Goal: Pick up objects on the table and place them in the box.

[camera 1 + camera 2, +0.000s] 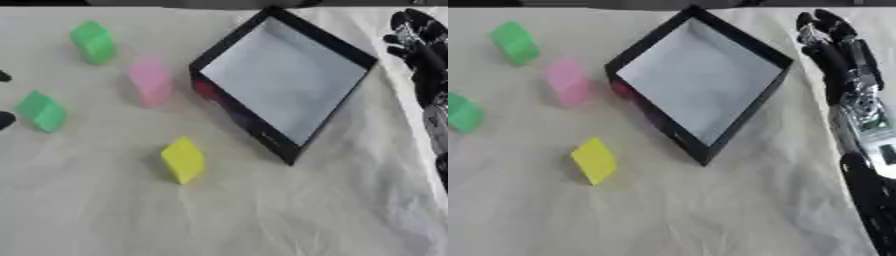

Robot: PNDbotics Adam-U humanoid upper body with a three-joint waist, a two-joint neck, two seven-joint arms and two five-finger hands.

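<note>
A black-walled box [248,121] with a pale grey floor stands tilted at the upper middle, nothing inside it. Left of it lie a pink block [149,80], a green block [92,42] at the far left, and a second green block [41,111] near the left edge. A yellow block [182,160] sits in front of the box's left corner. My right hand [833,42] is raised to the right of the box, open and holding nothing. Only dark bits of my left hand [4,120] show at the left edge, beside the nearer green block.
A wrinkled cream cloth [262,215] covers the table. My right forearm [866,150] runs down the right side of the view. A dark strip marks the table's far edge.
</note>
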